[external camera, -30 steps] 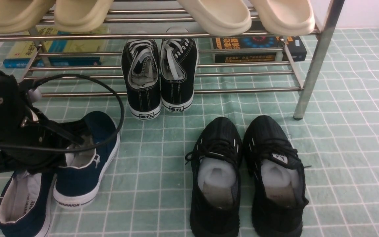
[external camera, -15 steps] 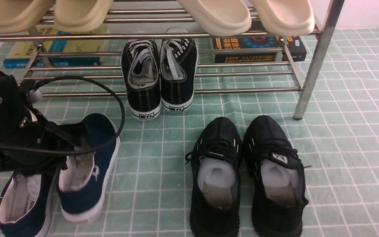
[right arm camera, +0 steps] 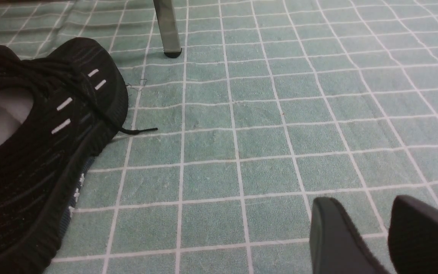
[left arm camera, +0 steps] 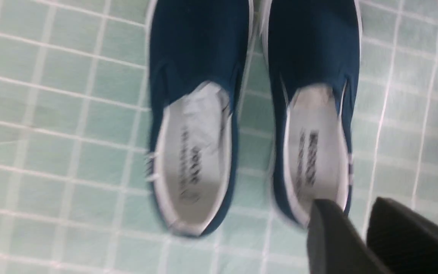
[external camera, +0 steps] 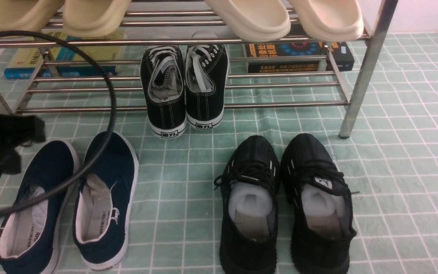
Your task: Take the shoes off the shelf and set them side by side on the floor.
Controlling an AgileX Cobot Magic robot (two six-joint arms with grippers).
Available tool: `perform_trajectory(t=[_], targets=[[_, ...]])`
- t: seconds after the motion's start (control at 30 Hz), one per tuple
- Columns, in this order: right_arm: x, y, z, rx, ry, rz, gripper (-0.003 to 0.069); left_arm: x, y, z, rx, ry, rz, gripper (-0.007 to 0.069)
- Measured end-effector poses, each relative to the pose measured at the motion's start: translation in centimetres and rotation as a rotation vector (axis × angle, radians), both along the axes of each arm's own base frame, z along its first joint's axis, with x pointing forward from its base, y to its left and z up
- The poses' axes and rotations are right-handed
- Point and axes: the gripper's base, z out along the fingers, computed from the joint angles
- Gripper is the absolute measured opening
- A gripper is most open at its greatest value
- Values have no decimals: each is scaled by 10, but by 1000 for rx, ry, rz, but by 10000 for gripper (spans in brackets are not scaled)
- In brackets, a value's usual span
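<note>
The two navy slip-on shoes lie flat on the pale green floor [external camera: 173, 179] at the front left, side by side and toes toward the shelf [external camera: 188, 104]: the left shoe [external camera: 32, 213] and the right shoe [external camera: 107, 198]. From above they show as one shoe [left arm camera: 194, 114] and the other [left arm camera: 314, 114]. My left gripper [left arm camera: 350, 207] hovers above the heel of one shoe, open, nothing between its fingers. Its blurred black arm [external camera: 2, 148] sits at the left edge. My right gripper [right arm camera: 361, 205] is open over bare floor [right arm camera: 242, 133].
Black lace-up sneakers [external camera: 184, 87] stand on the shelf's lower tier, beige slippers [external camera: 249, 19] on the upper tier, books [external camera: 299, 57] behind. A pair of black knit shoes [external camera: 283, 201] sits on the floor front centre. A black cable [external camera: 108, 99] loops over the navy shoes. A shelf leg [external camera: 359, 83] stands at the right.
The left gripper has let go of the right navy shoe, which dropped from a tilt to lie flat beside the other. The left arm has pulled up and away to the left.
</note>
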Motion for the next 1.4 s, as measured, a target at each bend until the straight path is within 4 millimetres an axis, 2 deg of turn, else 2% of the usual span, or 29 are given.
perform_trajectory(t=[0.07,0.2,0.27,0.37,0.4,0.43,0.47,0.5,0.6,0.63,0.87,1.13,1.4], targets=[[0,0,0,0,0,0,239,-26,6,8,49,9,-61,85],[0,0,0,0,0,0,239,-60,12,12,85,-51,-157,20],[0,0,0,0,0,0,239,-85,12,1,60,-126,-235,1],[0,0,0,0,0,0,239,-106,9,-16,-11,-287,-279,1],[0,0,0,0,0,0,239,-109,8,-26,-29,-321,-287,1],[0,0,0,0,0,0,239,-109,8,-27,-35,-347,-286,1],[0,0,0,0,0,0,239,-113,8,-43,-52,-426,-288,1],[0,0,0,0,0,0,239,-113,8,-41,-53,-445,-287,1],[0,0,0,0,0,0,239,-116,9,-70,-66,-557,-272,1],[0,0,0,0,0,0,239,-116,9,-73,-69,-573,-270,1],[0,0,0,0,0,0,239,-115,9,-102,-68,-518,-268,8],[0,0,0,0,0,0,239,-115,14,-114,22,-464,-280,17],[0,0,0,0,0,0,239,-115,15,-114,47,-458,-283,22]])
